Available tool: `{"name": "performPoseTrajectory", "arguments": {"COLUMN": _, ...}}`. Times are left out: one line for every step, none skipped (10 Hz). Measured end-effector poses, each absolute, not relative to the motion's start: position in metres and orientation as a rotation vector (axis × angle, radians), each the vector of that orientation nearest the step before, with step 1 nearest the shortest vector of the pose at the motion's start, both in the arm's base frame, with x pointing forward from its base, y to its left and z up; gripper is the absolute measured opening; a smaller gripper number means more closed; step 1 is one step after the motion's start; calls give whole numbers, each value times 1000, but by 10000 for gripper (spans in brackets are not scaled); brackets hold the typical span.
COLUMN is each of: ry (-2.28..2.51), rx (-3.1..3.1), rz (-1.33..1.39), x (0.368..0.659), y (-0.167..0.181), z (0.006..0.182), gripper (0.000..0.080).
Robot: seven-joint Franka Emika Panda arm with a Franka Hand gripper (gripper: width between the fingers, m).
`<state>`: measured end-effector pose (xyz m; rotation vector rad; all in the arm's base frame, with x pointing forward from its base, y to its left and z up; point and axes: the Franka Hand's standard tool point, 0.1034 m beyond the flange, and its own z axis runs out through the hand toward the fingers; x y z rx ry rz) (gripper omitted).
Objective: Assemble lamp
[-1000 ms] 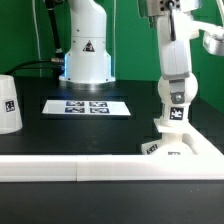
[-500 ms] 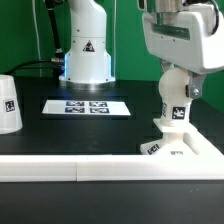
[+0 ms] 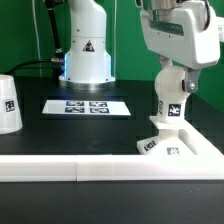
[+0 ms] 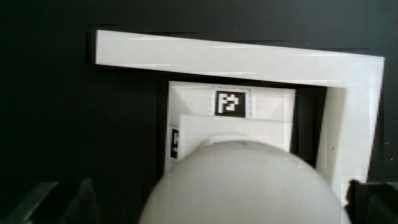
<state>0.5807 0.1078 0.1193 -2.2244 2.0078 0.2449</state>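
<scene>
The white lamp bulb [image 3: 168, 100] stands upright on the flat square lamp base [image 3: 178, 146] at the exterior view's right. My gripper [image 3: 173, 80] hangs over it, open, with one finger on each side of the bulb's rounded top [image 4: 240, 185] and not closed on it. In the wrist view the dark fingertips [image 4: 63, 202] show at both sides with a gap to the bulb, and the tagged base [image 4: 228, 110] lies beneath. The tapered lamp shade [image 3: 8, 104] stands alone at the exterior view's far left.
A white rail [image 3: 70, 168] runs along the front and turns round the base as a corner wall [image 4: 231, 55]. The marker board [image 3: 86, 106] lies mid-table. The robot pedestal [image 3: 85, 45] stands behind it.
My gripper has moved sideways and slightly up, and its open fingers now flank the bulb's top. The base has shifted slightly left and back, and the shade has stayed where it was.
</scene>
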Motion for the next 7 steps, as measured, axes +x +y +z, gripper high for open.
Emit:
{"name": "performPoseTrajectory", "arguments": {"ry": 2005, "rx": -2227, "rz": 245, "x": 581, "y": 108, "z": 119, "gripper": 699}}
{"name": "performPoseTrajectory", "arguments": {"ry": 1855, "rx": -2385, "rz": 250, "x": 574, "y": 113, "z": 122, "gripper": 699}}
{"name": "performPoseTrajectory", "arguments": {"ry": 1702, "rx": -2513, "rz": 243, "x": 566, "y": 121, "z": 127, "gripper": 699}}
{"name": "performPoseTrajectory", "arguments": {"ry": 1599, "rx": -2575, "rz": 244, "x": 553, "y": 126, "z": 130, "gripper": 699}}
{"name": "performPoseTrajectory", "arguments": {"ry": 1554, "rx": -2598, "rz": 251, "x": 545, "y": 127, "z": 133, "gripper": 699}}
{"name": "performPoseTrajectory", "arguments": {"ry": 1549, "rx": -2589, "rz": 255, "x": 537, "y": 124, "z": 139, "gripper": 699}}
{"name": "performPoseTrajectory", "arguments": {"ry": 1594, "rx": -2540, "rz": 262, "x": 528, "y": 118, "z": 144, "gripper": 699}}
